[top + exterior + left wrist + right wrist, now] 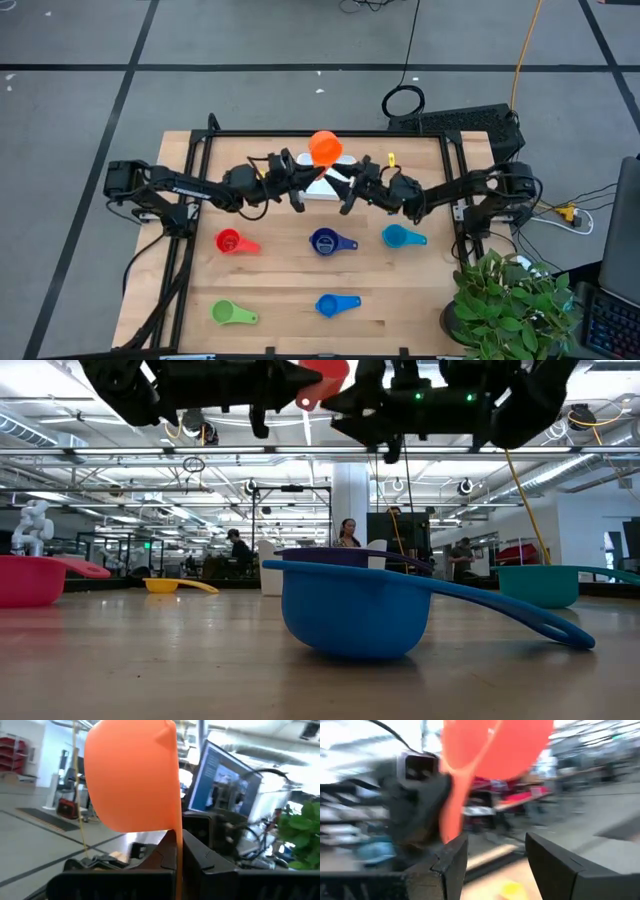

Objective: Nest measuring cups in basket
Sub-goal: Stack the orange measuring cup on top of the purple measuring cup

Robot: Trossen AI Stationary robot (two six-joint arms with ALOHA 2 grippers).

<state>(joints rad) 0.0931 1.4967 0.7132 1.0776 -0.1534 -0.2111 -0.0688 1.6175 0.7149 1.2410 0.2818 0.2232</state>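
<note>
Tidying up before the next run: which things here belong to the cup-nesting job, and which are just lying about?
Job: orange cup in left gripper, right gripper open beside it; red cup, navy cup, teal cup, green cup, blue cup, yellow cup; white basket.
Lying about: potted plant, keyboard, cable loop.

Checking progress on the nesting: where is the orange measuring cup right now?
In the high view the orange measuring cup is held up by the left gripper near the table's far edge at mid-width, above the white basket, with the right gripper open beside it.
</note>
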